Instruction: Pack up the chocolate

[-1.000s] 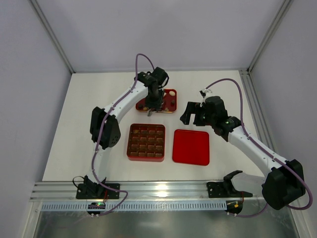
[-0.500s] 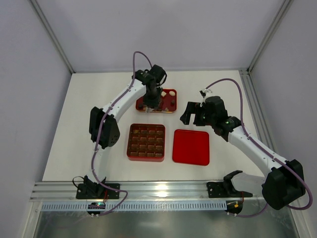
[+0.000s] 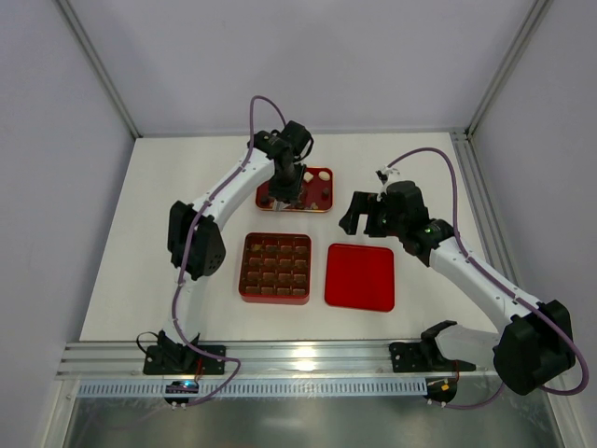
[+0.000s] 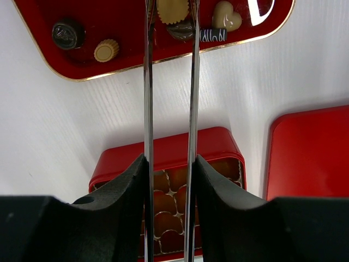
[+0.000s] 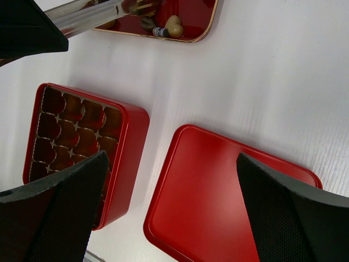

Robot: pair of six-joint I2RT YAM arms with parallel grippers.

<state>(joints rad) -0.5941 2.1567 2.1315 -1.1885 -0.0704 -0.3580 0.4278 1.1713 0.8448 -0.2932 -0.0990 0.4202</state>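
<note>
The chocolate lies on a red gold-rimmed tray (image 3: 323, 204) at the back: a tan fluted round (image 4: 173, 10), a tan heart (image 4: 226, 16), a dark striped bar (image 4: 212, 35), a small tan cup (image 4: 106, 50) and a dark round (image 4: 67, 34). My left gripper (image 3: 280, 197) hangs over the tray. Its long metal blades (image 4: 169, 16) stand on either side of the tan fluted round, slightly apart. The red box (image 3: 244, 280) with brown grid compartments sits in the middle. My right gripper (image 3: 359, 217) is open and empty, hovering (image 5: 169, 218) above the table.
The flat red lid (image 3: 360, 276) lies right of the box, and shows under my right gripper (image 5: 229, 196). The box (image 5: 131, 147) has tall red walls. The tray's near edge (image 4: 136, 61) faces the box (image 4: 163, 150). Metal frame posts border the table.
My left gripper has barely moved and is still over the tray. The right arm has not moved.
</note>
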